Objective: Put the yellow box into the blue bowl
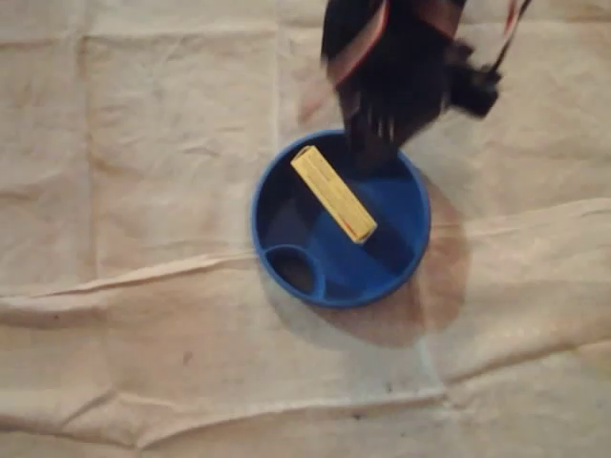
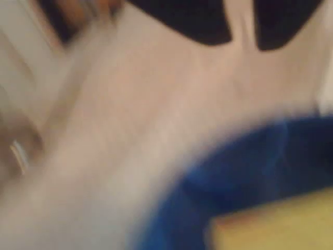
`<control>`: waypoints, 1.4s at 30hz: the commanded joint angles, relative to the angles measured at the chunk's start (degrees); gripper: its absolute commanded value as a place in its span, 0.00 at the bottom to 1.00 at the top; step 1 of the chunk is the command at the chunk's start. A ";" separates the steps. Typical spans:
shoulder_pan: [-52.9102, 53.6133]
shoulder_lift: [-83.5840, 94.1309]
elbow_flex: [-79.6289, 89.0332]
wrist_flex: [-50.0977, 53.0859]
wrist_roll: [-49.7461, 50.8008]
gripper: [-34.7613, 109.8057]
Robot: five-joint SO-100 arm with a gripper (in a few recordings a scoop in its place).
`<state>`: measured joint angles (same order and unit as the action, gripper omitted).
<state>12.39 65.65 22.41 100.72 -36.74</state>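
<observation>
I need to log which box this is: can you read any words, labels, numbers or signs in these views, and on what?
No text can be read.
yellow box: a reddish edge at its lower end; any print is too blurred to read.
blue bowl: no marking to be seen.
Wrist view: too blurred for any reading.

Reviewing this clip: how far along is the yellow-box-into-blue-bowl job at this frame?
Done: the yellow box lies flat inside the blue bowl, diagonally across its floor, in the overhead view. In hand: nothing. The gripper hangs over the bowl's upper rim, and the blurred wrist view shows its jaws apart with only cloth between. Left: probably just clearing the arm away.
</observation>
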 commanded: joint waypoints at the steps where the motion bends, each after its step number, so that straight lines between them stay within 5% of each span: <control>1: -0.62 11.60 -0.88 0.18 3.69 0.24; 10: -4.75 29.62 18.63 0.18 5.45 0.24; 26: -20.13 89.56 73.39 -0.79 9.14 0.24; 42: -19.51 111.09 81.74 0.00 32.96 0.24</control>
<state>-7.56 176.31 104.41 100.72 -8.00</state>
